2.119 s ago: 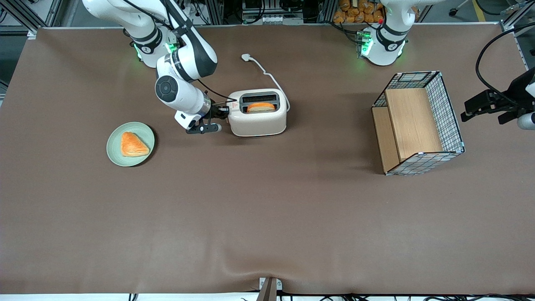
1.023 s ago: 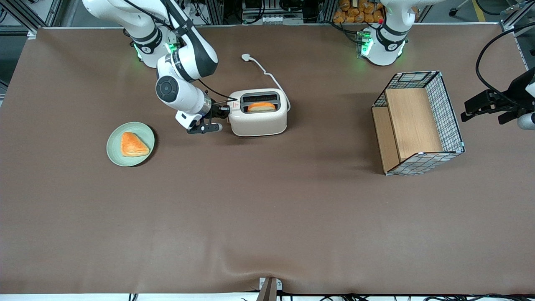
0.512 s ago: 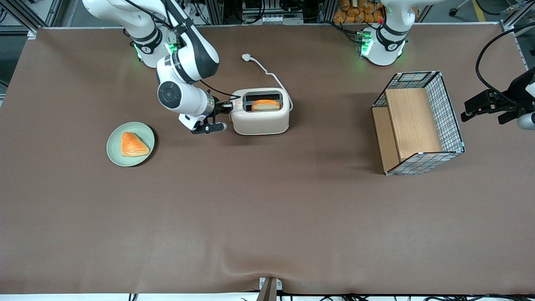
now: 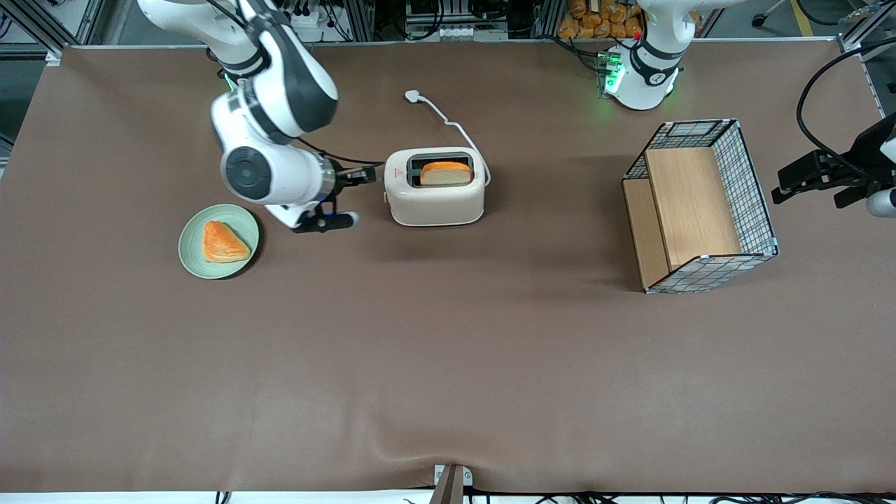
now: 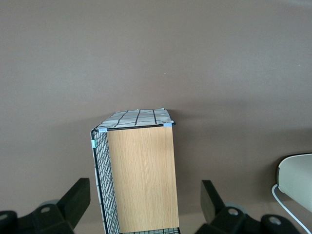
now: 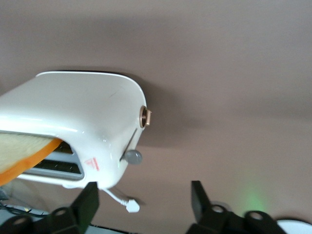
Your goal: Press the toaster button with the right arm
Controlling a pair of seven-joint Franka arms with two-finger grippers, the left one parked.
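– Brown cloth covers the desk [image 4: 448,364]. From the front?
– The toaster [image 4: 435,186] holds a bread slice [image 4: 445,173]; the right arm [image 4: 269,133] hides most of its end effector [image 4: 365,176], just clear of the toaster's narrow end. The button is too small to see.
– And the wrist?
– End effector [image 6: 144,199] fingers apart, tips in view; the toaster button [image 6: 132,157] juts from the end.

Wide brown cloth-covered table [image 4: 448,364], grey aluminium frame rails [image 4: 42,21] and perhaps cluttered equipment racks [image 4: 448,17] at its edge.
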